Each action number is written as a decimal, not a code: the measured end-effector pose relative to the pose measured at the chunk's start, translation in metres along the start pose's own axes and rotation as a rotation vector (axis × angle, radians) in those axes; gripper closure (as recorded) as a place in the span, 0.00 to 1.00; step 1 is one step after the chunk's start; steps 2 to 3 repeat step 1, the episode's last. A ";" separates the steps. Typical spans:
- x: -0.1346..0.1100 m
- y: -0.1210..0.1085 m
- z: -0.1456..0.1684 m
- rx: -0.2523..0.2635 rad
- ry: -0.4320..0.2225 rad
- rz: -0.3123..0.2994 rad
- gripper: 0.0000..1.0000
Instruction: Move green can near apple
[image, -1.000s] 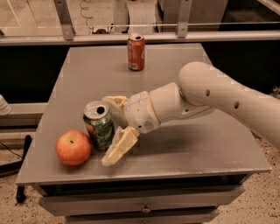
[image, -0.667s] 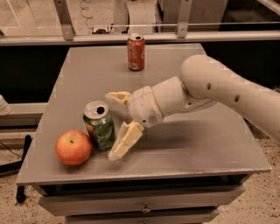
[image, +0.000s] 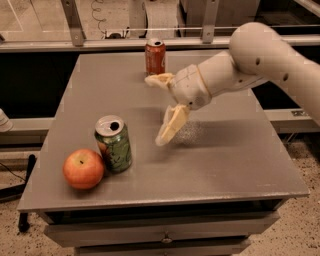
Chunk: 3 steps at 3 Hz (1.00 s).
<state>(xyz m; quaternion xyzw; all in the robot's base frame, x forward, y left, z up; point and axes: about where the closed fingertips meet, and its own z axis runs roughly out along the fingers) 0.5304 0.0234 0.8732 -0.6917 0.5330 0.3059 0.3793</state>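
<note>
Pulling away from the green can (image: 114, 146), I am raising my gripper (image: 158, 110) wide and empty above the table (image: 225, 165); the can is standing just beside the apple (image: 83, 168).

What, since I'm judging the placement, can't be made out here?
Camera view only:
1. Whether the green can touches the apple: the apple covers the can's lower left side.
2. Red can label: blurred.
3. Arm beyond the open claw, which hovers over the table middle: cut off by the right edge.
</note>
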 end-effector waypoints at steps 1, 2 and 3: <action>0.013 -0.047 -0.055 0.128 0.106 0.019 0.00; 0.013 -0.047 -0.055 0.128 0.106 0.019 0.00; 0.013 -0.047 -0.055 0.128 0.106 0.019 0.00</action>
